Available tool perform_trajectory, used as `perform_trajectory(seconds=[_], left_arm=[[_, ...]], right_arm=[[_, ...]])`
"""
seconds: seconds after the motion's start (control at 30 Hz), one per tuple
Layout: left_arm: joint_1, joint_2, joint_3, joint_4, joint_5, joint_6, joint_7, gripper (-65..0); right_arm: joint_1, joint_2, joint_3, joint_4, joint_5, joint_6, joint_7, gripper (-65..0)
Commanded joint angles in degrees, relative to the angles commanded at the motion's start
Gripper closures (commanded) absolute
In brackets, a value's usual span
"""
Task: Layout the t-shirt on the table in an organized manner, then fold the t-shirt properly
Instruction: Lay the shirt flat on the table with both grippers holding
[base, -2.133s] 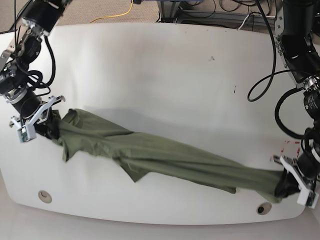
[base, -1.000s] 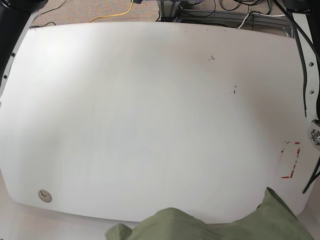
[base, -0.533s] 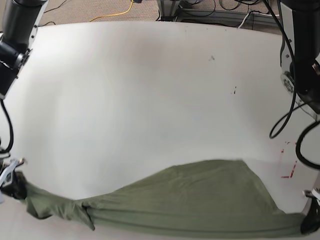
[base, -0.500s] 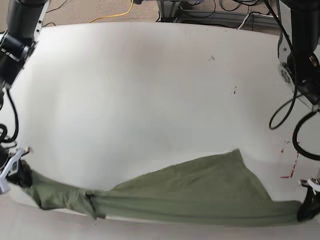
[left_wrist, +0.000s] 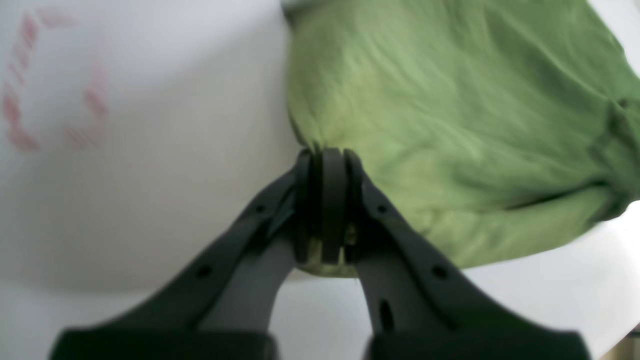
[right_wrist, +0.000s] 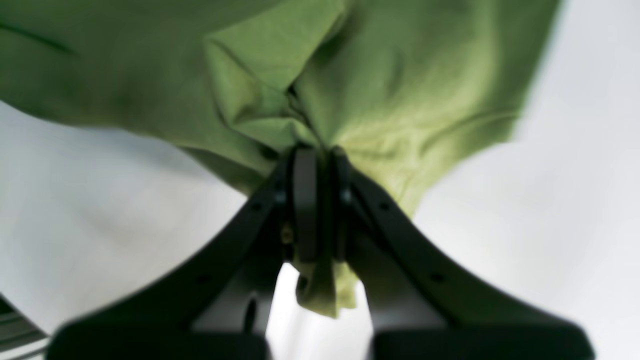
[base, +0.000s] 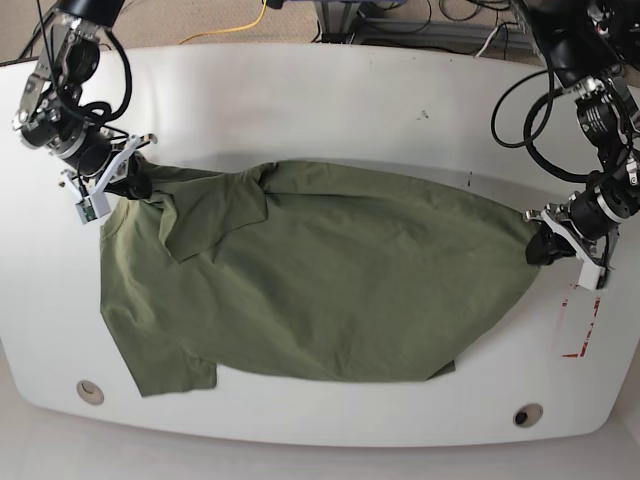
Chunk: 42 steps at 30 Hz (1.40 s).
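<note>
The olive-green t-shirt (base: 330, 280) lies spread across the middle of the white table (base: 300, 110), mostly flat, with a folded-over flap near its upper left and a sleeve at the lower left. My right gripper (base: 130, 185) is at the shirt's upper left corner, shut on the cloth. In the right wrist view its jaws (right_wrist: 315, 152) pinch a bunched fold of the t-shirt (right_wrist: 400, 75). My left gripper (base: 545, 247) holds the shirt's right tip. In the left wrist view this gripper (left_wrist: 327, 155) is shut on the t-shirt's (left_wrist: 450, 100) edge.
A red tape rectangle (base: 580, 325) marks the table at the right, close to the left gripper, and shows blurred as red tape (left_wrist: 30, 100) in the left wrist view. Two grommet holes (base: 90, 391) (base: 527, 414) sit near the front edge. Cables hang behind the table.
The shirt, stretched in a narrow band along the front edge before, now lies opened out over the table's middle. Both grippers have moved toward the back, still holding it.
</note>
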Motion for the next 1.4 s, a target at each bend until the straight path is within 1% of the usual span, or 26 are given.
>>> perform_trajectory(seconds=[0.13,0.3,0.37,0.53,0.6,0.7,0.93,1.0,1.03,1.1,1.13,1.2,1.23,1.27,1.33,1.4], left_arm=[[5.4,0.0,0.1,0.1,-0.1,0.0,0.0,0.0],[8.6,-0.4,0.0,0.1,0.1,0.0,0.0,0.0],[9.8,-1.8,0.0,0.1,0.2,0.0,0.0,0.0],[10.4,-3.1,0.1,-0.3,0.2,0.0,0.0,0.0],[10.5,-4.5,0.1,-0.3,0.2,0.0,0.0,0.0],[11.4,-5.5,0.1,-0.4,0.2,0.0,0.0,0.0],[12.8,-5.7,0.0,-0.4,0.2,0.0,0.0,0.0],[13.1,-5.7,0.0,-0.3,0.2,0.0,0.0,0.0],[13.3,-5.7,0.0,-0.3,0.2,0.0,0.0,0.0],[13.3,-5.7,-0.1,-0.3,0.2,0.0,0.0,0.0],[13.4,-5.7,-0.1,-0.3,0.2,0.0,0.0,0.0],[14.1,-5.7,-0.1,-0.1,0.2,0.0,0.0,0.0],[14.2,-5.7,-0.1,-0.1,0.2,0.0,0.0,0.0],[14.2,-5.7,-0.1,-0.1,0.2,0.0,0.0,0.0],[14.2,-5.7,-0.1,-0.1,0.2,0.0,0.0,0.0],[14.2,-5.7,-0.1,-0.1,0.2,0.0,0.0,0.0]], right_arm=[[-3.9,-0.3,0.0,0.0,0.0,0.00,1.1,0.0],[-6.7,-0.3,0.0,0.0,0.0,0.00,1.1,0.0],[-8.0,-0.3,0.1,0.0,0.0,0.00,1.1,-1.0],[-10.1,0.2,0.1,0.0,0.0,0.00,1.1,-1.9],[-10.9,0.2,0.2,-0.1,0.0,0.00,1.1,-1.9],[-11.9,0.3,0.2,-0.2,0.0,0.00,1.1,-1.9],[-13.6,0.3,0.2,-0.2,-0.1,0.00,1.1,-3.0],[-13.8,0.4,0.2,-0.2,-0.1,0.00,1.1,-7.3],[-13.9,0.4,0.2,-0.1,-0.5,0.00,1.1,-12.2],[-13.9,0.6,0.2,0.1,-1.7,0.00,1.1,-19.5],[-13.9,0.6,0.3,0.2,-2.7,0.00,1.0,-26.5],[-13.9,0.5,0.4,0.8,-3.9,0.00,1.0,-34.6],[-14.0,0.4,1.1,1.9,-4.4,0.00,1.0,-40.1],[-14.1,0.4,2.1,3.1,-4.6,0.00,1.0,-43.1],[-14.9,0.2,3.9,5.3,-4.3,0.00,1.0,-46.6],[-15.0,-0.6,5.4,7.3,-4.1,0.00,1.0,-47.6]])
